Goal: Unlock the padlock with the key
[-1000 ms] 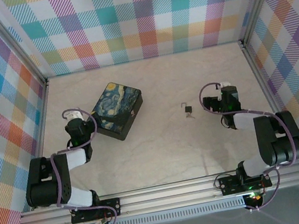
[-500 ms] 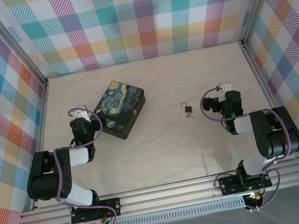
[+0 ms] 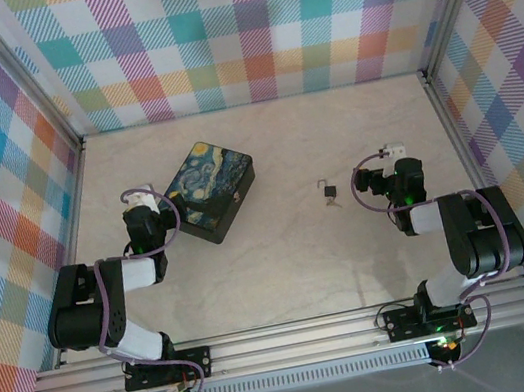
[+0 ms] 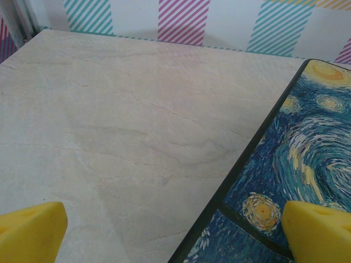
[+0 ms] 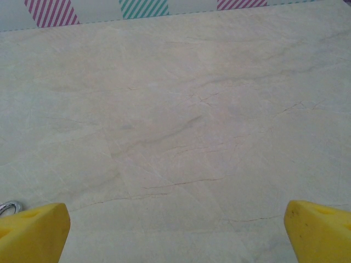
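Both my arms have shifted slightly since a second ago; left end effector and right end effector stand wide open, empty.
Padlock lies on the tabletop between them, tiny and blurry, long axis near-to-far, shackle toward the far wall; a silvery loop is cut off at my right wrist view's edge.

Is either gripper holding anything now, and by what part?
Nothing is held: left gripper and right gripper are open and empty; the padlock lies on the table, apart from both.
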### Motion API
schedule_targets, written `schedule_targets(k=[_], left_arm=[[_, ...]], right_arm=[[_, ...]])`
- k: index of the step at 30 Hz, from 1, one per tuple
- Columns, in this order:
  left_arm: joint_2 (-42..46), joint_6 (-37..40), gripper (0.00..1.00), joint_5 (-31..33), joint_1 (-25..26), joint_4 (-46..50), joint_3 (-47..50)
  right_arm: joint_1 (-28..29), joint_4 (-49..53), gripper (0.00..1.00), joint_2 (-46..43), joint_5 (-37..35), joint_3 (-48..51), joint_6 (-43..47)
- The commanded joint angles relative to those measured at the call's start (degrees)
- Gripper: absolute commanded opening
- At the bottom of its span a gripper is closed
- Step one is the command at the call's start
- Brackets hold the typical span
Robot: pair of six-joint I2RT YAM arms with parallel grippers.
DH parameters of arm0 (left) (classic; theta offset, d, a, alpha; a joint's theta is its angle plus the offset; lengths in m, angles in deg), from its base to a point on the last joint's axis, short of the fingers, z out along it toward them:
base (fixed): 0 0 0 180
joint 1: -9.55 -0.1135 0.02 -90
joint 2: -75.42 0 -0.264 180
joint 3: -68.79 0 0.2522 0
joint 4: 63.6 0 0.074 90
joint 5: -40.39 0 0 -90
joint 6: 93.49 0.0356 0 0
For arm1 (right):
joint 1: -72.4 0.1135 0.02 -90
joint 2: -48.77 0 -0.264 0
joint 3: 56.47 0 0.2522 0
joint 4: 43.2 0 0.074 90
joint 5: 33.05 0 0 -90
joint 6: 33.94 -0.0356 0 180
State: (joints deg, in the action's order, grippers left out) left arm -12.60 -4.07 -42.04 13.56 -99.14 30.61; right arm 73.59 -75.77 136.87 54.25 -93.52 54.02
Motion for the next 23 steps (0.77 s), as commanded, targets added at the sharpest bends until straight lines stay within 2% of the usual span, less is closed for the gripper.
schedule_targets(k=[1, 23], left_arm=[[-1.5, 1.7, 1.0, 0.5, 0.5, 3.2, 0.3], [-1.6, 1.8, 1.0, 0.0, 0.4, 3.5, 0.2]], right_arm=[[-0.3, -2.1, 1.0, -0.1, 0.9, 0.1, 1.0], [-0.3, -2.1, 1.0, -0.1, 0.9, 0.1, 1.0]])
